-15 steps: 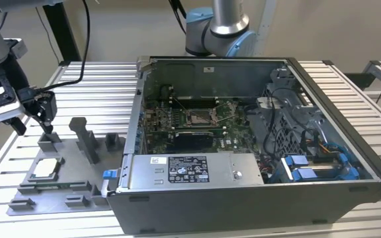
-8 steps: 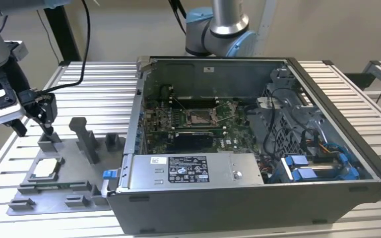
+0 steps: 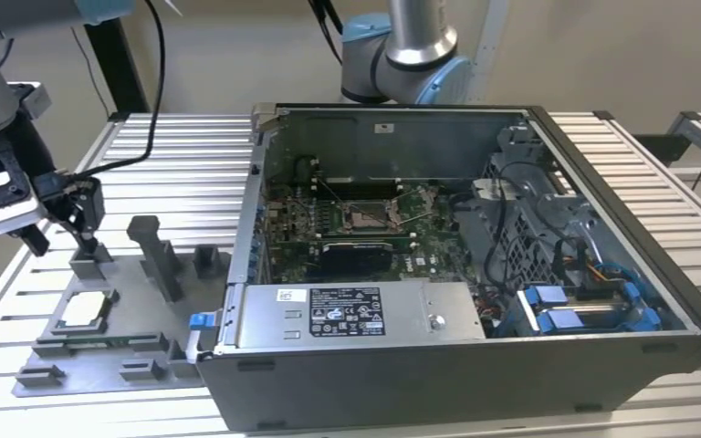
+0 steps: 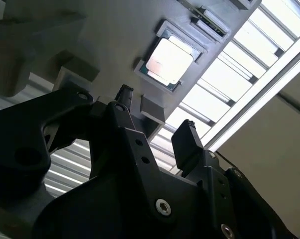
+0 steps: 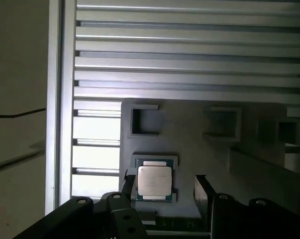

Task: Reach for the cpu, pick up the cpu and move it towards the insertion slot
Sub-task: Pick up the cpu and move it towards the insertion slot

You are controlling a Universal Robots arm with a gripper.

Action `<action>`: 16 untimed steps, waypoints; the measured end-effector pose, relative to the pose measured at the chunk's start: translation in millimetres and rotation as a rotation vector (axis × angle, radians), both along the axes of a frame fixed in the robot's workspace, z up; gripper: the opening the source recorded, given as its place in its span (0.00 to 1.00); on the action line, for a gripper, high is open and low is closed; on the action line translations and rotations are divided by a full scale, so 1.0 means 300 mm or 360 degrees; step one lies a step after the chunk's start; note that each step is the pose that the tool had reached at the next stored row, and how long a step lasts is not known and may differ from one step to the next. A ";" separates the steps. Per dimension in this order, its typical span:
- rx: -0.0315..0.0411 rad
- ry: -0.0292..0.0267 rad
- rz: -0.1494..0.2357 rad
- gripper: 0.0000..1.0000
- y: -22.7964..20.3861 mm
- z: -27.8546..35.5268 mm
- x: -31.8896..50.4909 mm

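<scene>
While the cpu (image 3: 83,310) is lying flat in a square recess of the grey fixture plate (image 3: 138,319) on the slatted counter (image 3: 168,146), the tool (image 3: 65,224) is hanging above the far part of that plate at the exterior view's left, clear of the chip and touching nothing. The chip is looking like a light, stiff, thin thing with a smooth metal lid that is likely to be slippery and an underside that is likely to be delicate. Taking it by two opposite edges of its rim, squarely and without much squeeze, is looking like the safest hold, since the recess walls are sitting close around it. In both wrist views the tool (image 5: 164,178) is standing wide and empty, its two black fingers (image 4: 187,142) spread farther apart than the cpu (image 4: 169,60) is broad. The insertion slot (image 3: 369,216) is sitting on the green board inside the open computer case (image 3: 473,365), well apart toward the exterior view's right.
</scene>
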State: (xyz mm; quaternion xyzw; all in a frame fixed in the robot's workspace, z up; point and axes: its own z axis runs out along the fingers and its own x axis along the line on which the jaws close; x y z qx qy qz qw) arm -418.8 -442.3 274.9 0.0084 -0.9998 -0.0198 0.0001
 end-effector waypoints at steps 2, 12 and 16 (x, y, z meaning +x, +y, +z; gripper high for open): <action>0.0000 0.00000 0.0000 1.00 0.000 -0.007 -0.002; 0.0000 0.00002 0.0000 1.00 -0.005 -0.044 -0.009; 0.0000 0.00001 0.0000 1.00 -0.011 -0.058 -0.009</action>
